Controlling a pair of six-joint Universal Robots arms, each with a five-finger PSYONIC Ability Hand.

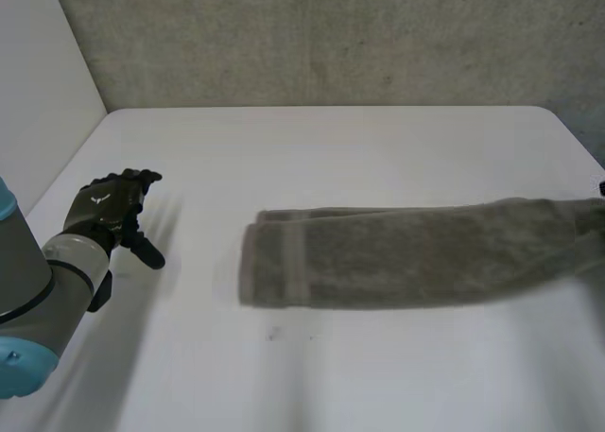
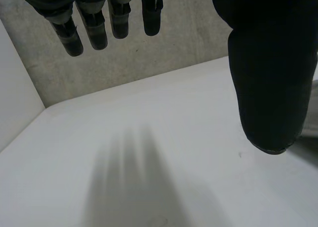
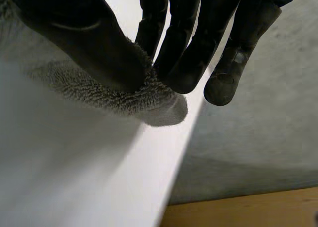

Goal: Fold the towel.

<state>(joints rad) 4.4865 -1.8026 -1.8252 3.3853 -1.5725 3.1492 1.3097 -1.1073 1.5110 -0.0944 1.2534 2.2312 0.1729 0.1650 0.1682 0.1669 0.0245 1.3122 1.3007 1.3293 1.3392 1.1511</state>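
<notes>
One grey towel [image 1: 406, 257], folded into a long band, lies across the right half of the white table [image 1: 331, 148], its left end near the middle and its right end lifted at the table's right edge. At that right end the right robot hand [image 3: 84, 38] has a corner of the towel pinched between its thumb and fingers, just at the table's edge. Over the left side of the table, well apart from the towel's left end, the left robot hand [image 1: 112, 205] is spread with straight fingers and holds nothing.
</notes>
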